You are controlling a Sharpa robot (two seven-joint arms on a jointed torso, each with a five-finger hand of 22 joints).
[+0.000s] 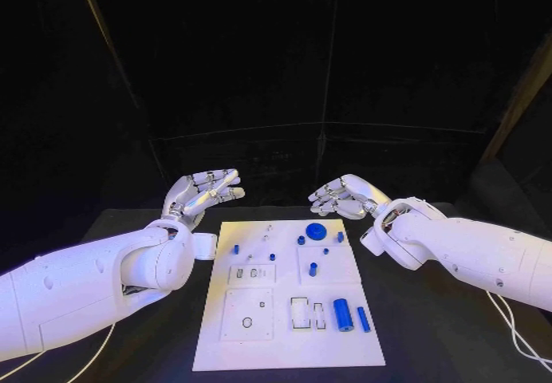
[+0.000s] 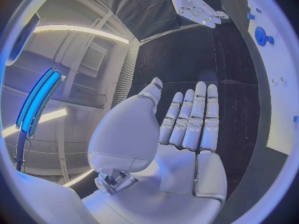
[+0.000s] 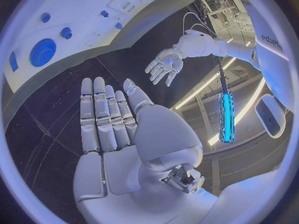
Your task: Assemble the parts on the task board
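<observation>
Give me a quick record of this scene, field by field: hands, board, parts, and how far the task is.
left hand: open, fingers straight, holds nothing, above the table past the board's far left corner
right hand: open, holds nothing, past the board's far right corner
board: white, centred on the black table
parts: blue gear at far edge; cylinder near right
progress: neither hand touches a part

1. Head view: from above, looking down and forward at the counter (image 1: pixel 437 335); board (image 1: pixel 288 351) central, both hands beyond its far corners.
2. Left wrist view: from close behind the left hand (image 2: pixel 187 129), facing across the counter; shares the board (image 2: pixel 280 84) and right hand (image 2: pixel 196 5) with the head view.
3. Right wrist view: from close behind the right hand (image 3: pixel 112 129); shares the board (image 3: pixel 93 15) and left hand (image 3: pixel 163 67).
</observation>
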